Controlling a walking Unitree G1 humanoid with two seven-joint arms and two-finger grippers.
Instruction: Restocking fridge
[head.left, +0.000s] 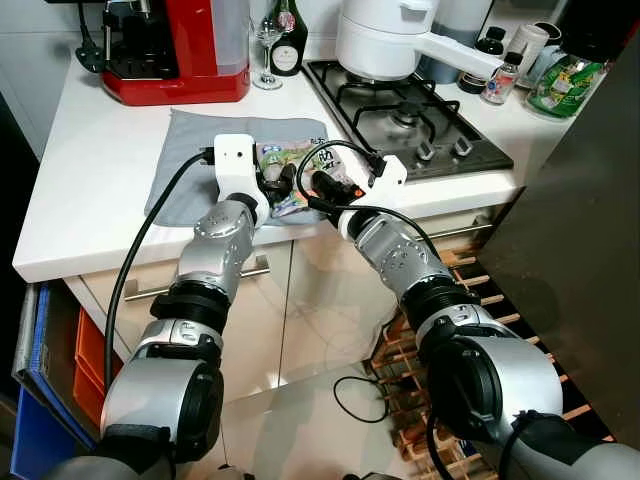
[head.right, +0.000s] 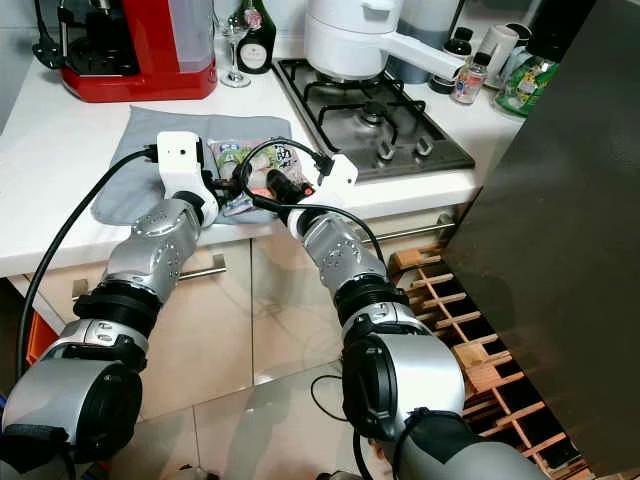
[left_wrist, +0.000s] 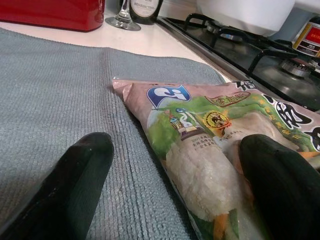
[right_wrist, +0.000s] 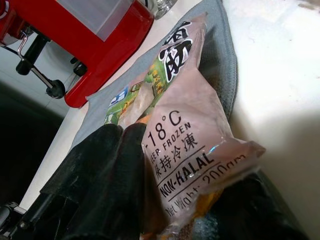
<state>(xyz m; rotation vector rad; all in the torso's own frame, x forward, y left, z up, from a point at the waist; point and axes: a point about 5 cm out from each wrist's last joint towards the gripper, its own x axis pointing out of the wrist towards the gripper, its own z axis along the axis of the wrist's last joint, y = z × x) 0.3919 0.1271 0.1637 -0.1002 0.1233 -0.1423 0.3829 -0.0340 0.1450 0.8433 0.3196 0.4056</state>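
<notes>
At the far left of the white desk (head.left: 70, 190) stands a red coffee machine (head.left: 180, 50), with a wine glass (head.left: 267, 45) and a dark bottle (head.left: 289, 40) just beside it. A grey cloth (head.left: 190, 160) is spread on the desk in front of them, and on it lies the frozen food packet (head.left: 290, 160), near the desk's front edge.

My left end effector (head.left: 275, 190) sits low over the cloth at the packet's left corner. Its two black fingers (left_wrist: 75, 185) are spread apart: one rests on the bare cloth, the other lies against the packet, so nothing is clamped between them.

My right end effector (head.left: 318, 185) comes in from the other side and is closed on the packet's near end. From my right wrist I see the bag's printed end, with "NON-HALAL", pinched and lifted between the fingers (right_wrist: 100, 185), while the rest trails back onto the cloth.

Further right is the gas hob (head.left: 410, 120) with a white pot (head.left: 385, 35) on it, then some small bottles (head.left: 500, 75) and a green packet (head.left: 565, 85) at the desk's right end. Below, at floor level, is a wooden rack (head.left: 470, 290).
</notes>
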